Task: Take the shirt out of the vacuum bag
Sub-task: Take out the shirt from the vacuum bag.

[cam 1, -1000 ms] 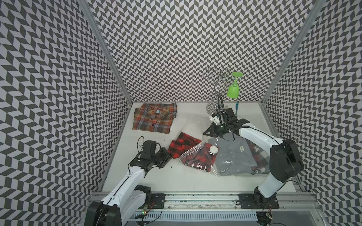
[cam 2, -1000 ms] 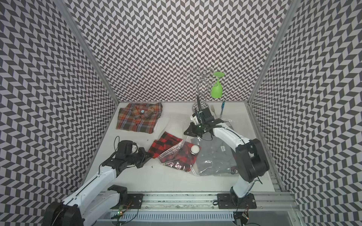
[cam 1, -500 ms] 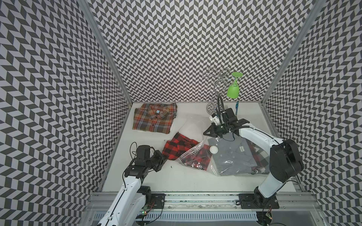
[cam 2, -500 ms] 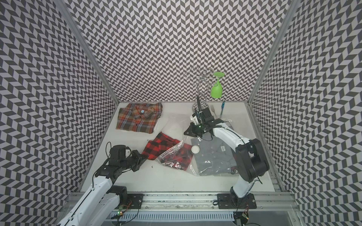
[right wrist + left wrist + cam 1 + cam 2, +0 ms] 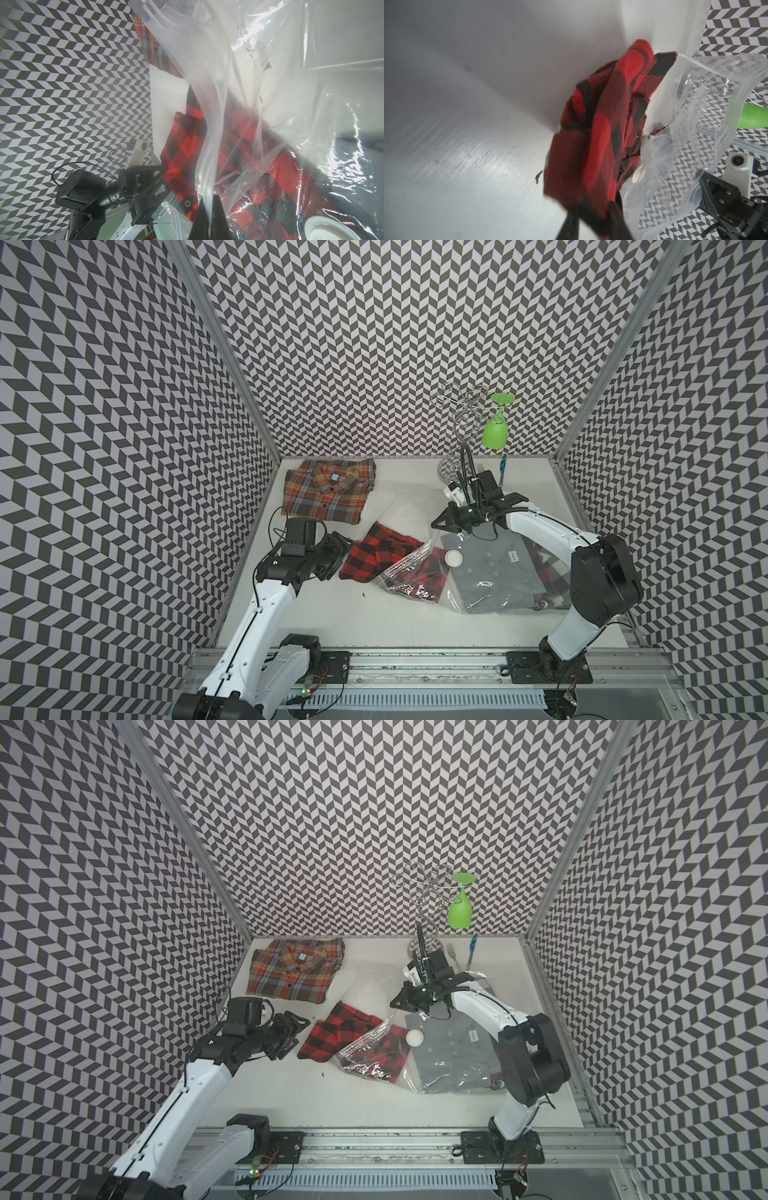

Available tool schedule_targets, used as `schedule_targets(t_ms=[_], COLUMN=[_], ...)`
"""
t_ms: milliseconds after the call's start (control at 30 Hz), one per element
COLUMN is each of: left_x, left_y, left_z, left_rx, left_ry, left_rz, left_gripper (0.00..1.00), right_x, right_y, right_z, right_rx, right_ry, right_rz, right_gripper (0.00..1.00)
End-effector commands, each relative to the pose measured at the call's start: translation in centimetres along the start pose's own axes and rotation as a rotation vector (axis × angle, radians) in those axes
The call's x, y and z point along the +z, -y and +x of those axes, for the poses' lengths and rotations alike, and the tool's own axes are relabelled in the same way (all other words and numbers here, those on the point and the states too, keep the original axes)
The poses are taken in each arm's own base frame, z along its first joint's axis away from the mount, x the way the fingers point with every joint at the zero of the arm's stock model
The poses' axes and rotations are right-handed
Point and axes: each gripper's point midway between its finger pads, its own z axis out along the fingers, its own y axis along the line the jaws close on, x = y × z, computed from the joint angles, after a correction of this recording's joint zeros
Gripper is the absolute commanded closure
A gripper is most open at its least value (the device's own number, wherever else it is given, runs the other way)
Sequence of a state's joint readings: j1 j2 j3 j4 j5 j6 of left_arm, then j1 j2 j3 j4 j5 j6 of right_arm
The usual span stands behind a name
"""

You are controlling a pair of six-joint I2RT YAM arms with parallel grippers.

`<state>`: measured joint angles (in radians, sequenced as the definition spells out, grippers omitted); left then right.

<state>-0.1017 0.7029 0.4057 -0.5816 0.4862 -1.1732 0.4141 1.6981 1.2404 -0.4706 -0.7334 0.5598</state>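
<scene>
Chevron-patterned walls (image 5: 374,344) box in a white counter (image 5: 291,614). Over the last second the left gripper (image 5: 340,548) has dragged the red check shirt (image 5: 374,556) a little further out of the vacuum bag (image 5: 490,585). Its jaws now stand parted at the cloth's edge, so a fresh grip seems needed, because roughly half the shirt still lies under the plastic. The right gripper (image 5: 440,524) is clamped on the bag's rim. An orange plaid shirt (image 5: 328,489) lies near the back wall.
</scene>
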Motion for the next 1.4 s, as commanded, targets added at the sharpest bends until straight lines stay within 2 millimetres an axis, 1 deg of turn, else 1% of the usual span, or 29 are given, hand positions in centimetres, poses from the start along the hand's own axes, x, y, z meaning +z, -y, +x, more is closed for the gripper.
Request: schedule_targets(t_ms=[0,67,133,200,233,333,400,500,567,733,867,933,1000,1133,1233,1300,1367], left_x=[-1.8,-2.6,-3.3,-3.2,-2.8,-1.1,0.3,2.6,3.9,5.6,6.9,7.4,7.8,8.6,9.5,9.9,10.5], left_y=[2.2,4.1,5.8,7.1,7.8,7.7,7.1,6.2,5.7,5.1,2.7,1.9,1.7,2.4,2.2,1.8,2.1], left_z=[-1.6,-2.9,-4.7,-6.4,-7.1,-8.7,-9.3,-8.8,-7.9,-6.5,-6.4,-6.4,-6.8,-7.1,-6.8,-6.5,-6.0], left_rx=[0.098,0.173,0.265,0.358,0.41,0.529,0.599,0.694,0.745,0.79,0.788,0.782,0.791,0.812,0.822,0.833,0.838], left_ry=[0.065,0.105,0.161,0.185,0.179,0.132,0.093,-0.005,-0.067,-0.128,-0.166,-0.184,-0.179,-0.183,-0.217,-0.244,-0.266], left_rz=[-0.057,-0.09,-0.139,-0.193,-0.219,-0.347,-0.422,-0.468,-0.467,-0.411,-0.449,-0.47,-0.49,-0.472,-0.461,-0.462,-0.425], left_gripper=[0.38,0.34,0.31,0.3,0.29,0.29,0.29,0.29,0.29,0.28,0.29,0.29,0.3,0.31,0.32,0.35,0.39], right_x=[0.2,0.2,0.3,0.2,0.3,0.4,0.5,0.6,0.6,0.8,0.9,0.9,1.0,0.9,1.0,0.9,0.9], right_y=[0.6,0.6,0.6,0.6,0.7,0.8,1.0,1.1,1.2,1.2,1.3,1.4,1.4,1.3,1.4,1.4,1.4], right_z=[-0.8,-0.8,-0.9,-0.9,-0.8,-0.8,-0.6,-0.4,-0.3,-0.3,-0.2,-0.2,0.0,0.0,0.0,0.0,0.0], right_rx=[-0.025,-0.028,-0.03,-0.034,-0.032,-0.034,-0.036,-0.039,-0.041,-0.045,-0.05,-0.048,-0.047,-0.05,-0.046,-0.046,-0.046], right_ry=[0.024,0.022,0.021,0.021,0.018,0.012,0.004,-0.005,-0.009,-0.016,-0.023,-0.025,-0.028,-0.025,-0.025,-0.022,-0.018], right_rz=[0.004,0.002,0.003,0.006,0.007,0.01,0.011,0.012,0.013,0.008,0.008,0.008,0.006,0.0,0.001,0.0,-0.001], right_gripper=[1.0,1.0,1.0,1.0,1.0,1.0,1.0,1.0,1.0,1.0,1.0,1.0,1.0,1.0,1.0,1.0,1.0])
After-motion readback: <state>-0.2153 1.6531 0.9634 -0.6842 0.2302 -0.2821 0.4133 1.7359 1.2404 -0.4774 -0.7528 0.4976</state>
